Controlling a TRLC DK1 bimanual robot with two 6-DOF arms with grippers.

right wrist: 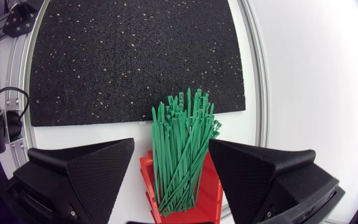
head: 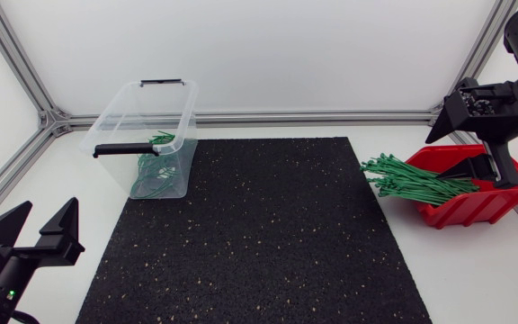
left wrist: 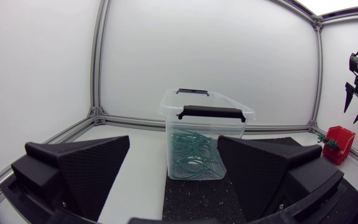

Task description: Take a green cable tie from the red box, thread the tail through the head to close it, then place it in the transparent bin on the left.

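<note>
The red box (head: 475, 200) stands at the table's right, a bundle of green cable ties (head: 414, 180) fanning out of it toward the mat. My right gripper (head: 491, 171) hangs open above the box. In the right wrist view the ties (right wrist: 182, 149) and the red box (right wrist: 146, 180) lie below the gap of that gripper (right wrist: 171, 144), untouched. The transparent bin (head: 147, 126) with black handles stands at the back left and holds looped green ties (head: 151, 178). My left gripper (head: 39, 236) rests open and empty at the front left, facing the bin (left wrist: 207, 134).
A black speckled mat (head: 259, 234) covers the table's middle, between bin and box. Aluminium frame rails (head: 313, 117) run along the back and side edges. From the left wrist view the red box (left wrist: 339, 142) shows far off beside the mat.
</note>
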